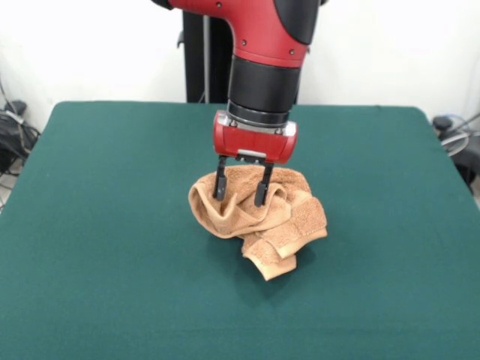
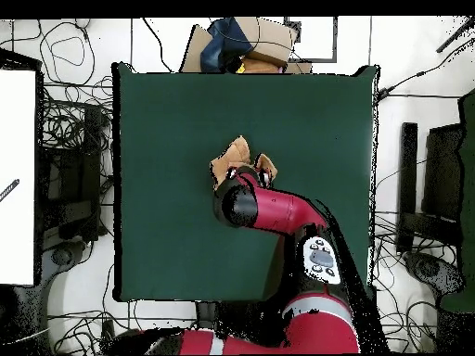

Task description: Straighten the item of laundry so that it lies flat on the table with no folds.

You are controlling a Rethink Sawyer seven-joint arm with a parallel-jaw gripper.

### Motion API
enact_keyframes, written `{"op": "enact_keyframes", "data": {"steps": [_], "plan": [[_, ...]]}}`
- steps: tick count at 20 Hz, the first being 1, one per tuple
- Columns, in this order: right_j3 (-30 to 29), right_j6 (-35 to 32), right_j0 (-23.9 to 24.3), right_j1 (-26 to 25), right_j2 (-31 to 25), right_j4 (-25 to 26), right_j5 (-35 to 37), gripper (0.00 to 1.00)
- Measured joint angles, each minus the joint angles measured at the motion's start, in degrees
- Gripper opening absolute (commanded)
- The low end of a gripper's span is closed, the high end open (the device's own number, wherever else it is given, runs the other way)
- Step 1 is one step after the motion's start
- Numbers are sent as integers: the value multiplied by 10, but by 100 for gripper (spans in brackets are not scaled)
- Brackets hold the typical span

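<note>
Towel sitting bunched near the middle of the table, gripper standing over it.

In the front view the towel [image 1: 259, 220] is lying crumpled on the table [image 1: 97, 225], well apart from every edge, with one corner reaching toward the camera. The gripper [image 1: 241, 193] is holding still over the heap's far part, its two fingers standing apart with a raised fold between them. In the overhead view the arm [image 2: 278, 213] is covering the side of the towel [image 2: 232, 156] nearest the base.
</note>
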State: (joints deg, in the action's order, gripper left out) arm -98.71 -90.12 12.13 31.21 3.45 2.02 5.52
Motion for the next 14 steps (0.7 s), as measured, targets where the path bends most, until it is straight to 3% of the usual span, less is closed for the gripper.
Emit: {"op": "enact_keyframes", "data": {"steps": [4, 5, 14], "plan": [[0, 0, 0, 0, 0, 4, 0, 100], [0, 0, 0, 0, 0, 9, 0, 0], [0, 0, 1, 0, 0, 15, -4, 0]]}}
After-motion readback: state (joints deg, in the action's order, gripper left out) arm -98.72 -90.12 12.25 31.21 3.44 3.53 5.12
